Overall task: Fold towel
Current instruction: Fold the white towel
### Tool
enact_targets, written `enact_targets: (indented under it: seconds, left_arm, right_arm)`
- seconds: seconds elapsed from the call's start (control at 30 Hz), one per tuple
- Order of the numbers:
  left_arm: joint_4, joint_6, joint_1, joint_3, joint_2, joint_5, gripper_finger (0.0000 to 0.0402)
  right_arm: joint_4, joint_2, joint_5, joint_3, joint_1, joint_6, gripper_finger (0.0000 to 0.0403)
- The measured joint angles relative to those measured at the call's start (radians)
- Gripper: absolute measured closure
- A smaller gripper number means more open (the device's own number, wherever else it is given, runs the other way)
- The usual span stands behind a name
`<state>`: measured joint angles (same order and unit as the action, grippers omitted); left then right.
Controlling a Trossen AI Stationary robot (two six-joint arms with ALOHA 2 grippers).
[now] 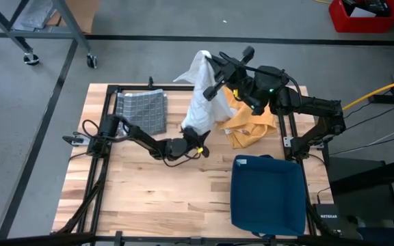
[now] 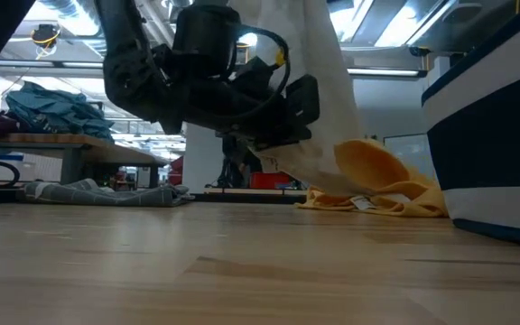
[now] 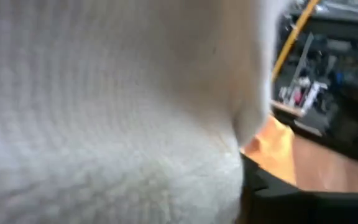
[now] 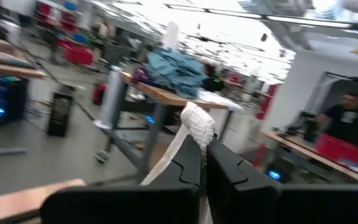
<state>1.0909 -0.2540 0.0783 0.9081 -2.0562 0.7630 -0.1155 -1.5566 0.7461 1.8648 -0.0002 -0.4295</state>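
Observation:
A white towel (image 1: pixel 200 102) hangs in a long drape over the middle of the table, its lower end close above the wood (image 2: pixel 307 177). My right gripper (image 1: pixel 214 68) is raised at the far side and shut on the towel's top end. My left gripper (image 1: pixel 195 142) is low, pointing level, at the towel's lower end and closing on it. In the left wrist view the white towel (image 3: pixel 104 112) fills about the left two-thirds, and a dark finger shows at the lower right. A yellow towel (image 1: pixel 248 126) lies crumpled on the table beyond the white one. My left gripper is closing on the white towel's lower end (image 2: pixel 278 153), coming at it level from the table's left. The cloth itself partly covers the fingers, so the layers and the exact edge do not show. My right gripper pinches the towel's top corner (image 4: pixel 197 124) between its two shut fingers; a small bunch sticks out past the fingertips. The towel hangs below it, lifted off the table.
A folded grey towel (image 1: pixel 142 109) lies at the far left of the table. A blue bin (image 1: pixel 269 195) stands at the near right. The yellow towel (image 2: pixel 377 171) sits just behind the hanging cloth. Bare wood lies in front of my left gripper.

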Motion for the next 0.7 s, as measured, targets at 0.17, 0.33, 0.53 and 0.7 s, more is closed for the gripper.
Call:
enact_targets:
  seconds: [0.17,0.33,0.53,0.7]
  left_arm:
    - [-0.013,0.135,0.041,-0.001,0.001,-0.001,0.0389]
    - [-0.021,0.270,0.079,-0.001,0.025,-0.001,0.0397]
    - [-0.134,0.336,0.122,-0.001,0.103,-0.001,0.0399]
    - [-0.260,0.323,0.156,-0.001,0.165,-0.012,0.0400]
  right_arm:
    - [-0.016,0.000,0.091,0.000,0.000,-0.051,0.0394]
    - [-0.042,0.001,0.126,0.000,0.000,-0.103,0.0394]
    - [-0.134,0.001,0.203,0.000,0.000,-0.113,0.0394]
    - [-0.207,0.001,0.283,0.000,-0.007,-0.112,0.0394]
